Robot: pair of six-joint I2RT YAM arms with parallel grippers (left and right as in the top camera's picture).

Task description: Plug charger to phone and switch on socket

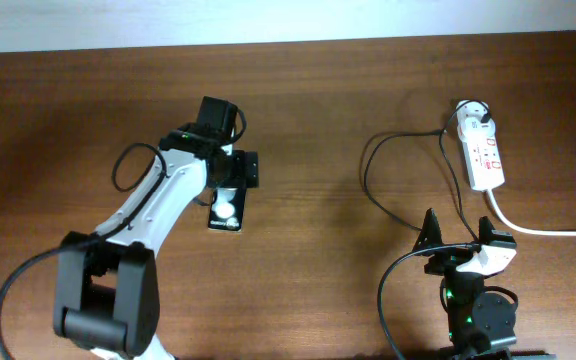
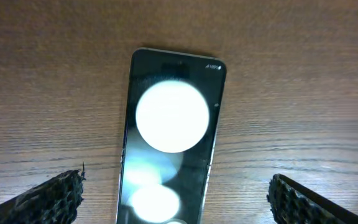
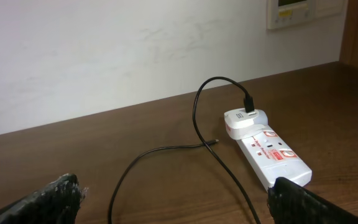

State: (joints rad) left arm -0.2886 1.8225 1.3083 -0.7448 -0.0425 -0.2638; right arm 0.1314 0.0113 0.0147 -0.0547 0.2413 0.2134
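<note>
While reaching for the charger (image 1: 368, 170), go slow. See the left gripper (image 1: 233, 172), spread wide, holding nothing, just over the phone (image 1: 226, 210) at the middle left of the overhead view. Black, shiny, flat on the table (image 1: 308, 100), with two bright round spots on the glass. Probably slippery and easy to crack, so pinch the long sides gently and never squeeze hard on the glass.

See the right gripper (image 1: 458, 240), wide open too, empty, raised at the bottom right.

Thin black cable, looping over the right half of the table, well apart from the phone. White plug end (image 3: 244, 118) already in the socket (image 1: 486, 155) at the upper right. Small tip (image 3: 214, 143) loose on the table, just left of the socket in the right wrist view, touching nothing. Light and floppy, likely to bend and slide away. Best to grab close behind the tip, not far back, to keep it straight. Too small to tell which way up.

Long white socket with red marks, maybe light enough to skid under a push, so press the switch straight down.
</note>
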